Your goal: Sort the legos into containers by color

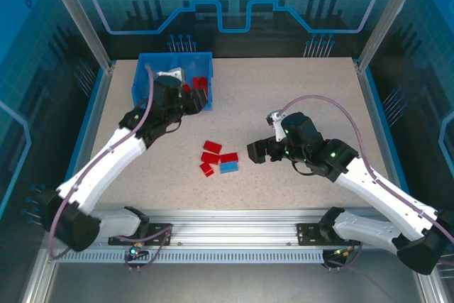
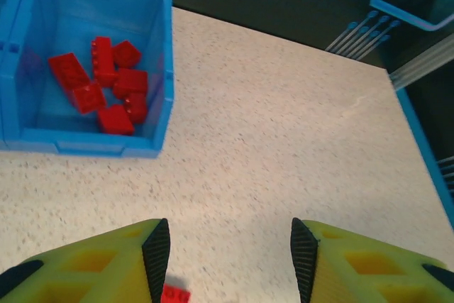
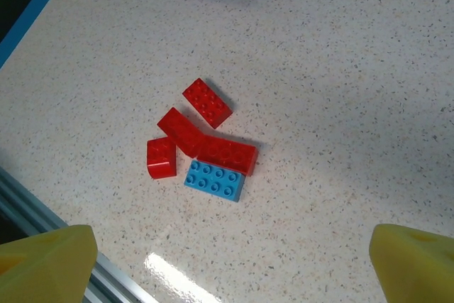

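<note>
The blue bin (image 1: 142, 76) stands at the back left. Its right compartment (image 2: 164, 69) holds several red legos (image 2: 113, 83), also visible from above as red legos (image 1: 199, 84). My left gripper (image 1: 201, 101) hovers by the bin's near right corner. In the left wrist view the left gripper (image 2: 230, 260) is open and empty over bare table, with one red brick (image 2: 175, 294) below it. On the mid-table lie several red legos (image 1: 213, 147) and one light blue brick (image 1: 229, 167). My right gripper (image 1: 254, 152) stands just right of them, wide open (image 3: 233, 239), with the blue brick (image 3: 215, 180) and red bricks (image 3: 228, 154) ahead of it.
The bin's divider wall (image 2: 14, 47) shows at the far left of the left wrist view. An aluminium rail (image 1: 227, 228) runs along the near table edge. Frame posts (image 1: 78, 19) and a raised blue border (image 1: 376, 111) bound the table.
</note>
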`<control>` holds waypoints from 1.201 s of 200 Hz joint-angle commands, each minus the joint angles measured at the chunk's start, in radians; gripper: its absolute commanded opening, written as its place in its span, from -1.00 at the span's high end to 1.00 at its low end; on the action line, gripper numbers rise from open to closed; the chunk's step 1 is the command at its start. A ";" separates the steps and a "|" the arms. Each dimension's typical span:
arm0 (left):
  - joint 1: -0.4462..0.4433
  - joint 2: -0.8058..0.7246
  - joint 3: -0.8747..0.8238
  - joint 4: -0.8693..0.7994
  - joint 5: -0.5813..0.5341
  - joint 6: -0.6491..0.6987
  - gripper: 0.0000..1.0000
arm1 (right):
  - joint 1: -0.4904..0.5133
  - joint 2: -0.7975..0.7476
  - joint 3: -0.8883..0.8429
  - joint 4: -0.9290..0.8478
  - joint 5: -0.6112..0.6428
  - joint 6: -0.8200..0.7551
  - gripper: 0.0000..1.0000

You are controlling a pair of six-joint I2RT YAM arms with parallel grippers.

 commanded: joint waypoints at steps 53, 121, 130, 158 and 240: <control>-0.079 0.049 -0.205 -0.098 0.001 -0.082 -0.05 | -0.017 0.077 0.013 0.071 -0.023 0.006 -1.00; -0.083 0.404 -0.137 0.043 0.083 0.046 -0.74 | -0.018 0.062 0.011 0.046 -0.021 0.022 -1.00; -0.082 0.441 -0.126 0.045 0.084 0.090 -0.86 | -0.020 0.054 0.006 0.043 -0.016 0.021 -1.00; -0.084 0.534 -0.091 0.050 0.098 0.170 -0.97 | -0.022 0.046 0.004 0.029 -0.007 0.015 -1.00; -0.087 0.623 -0.065 -0.023 0.083 0.191 -0.58 | -0.025 0.025 -0.011 0.019 -0.002 0.020 -1.00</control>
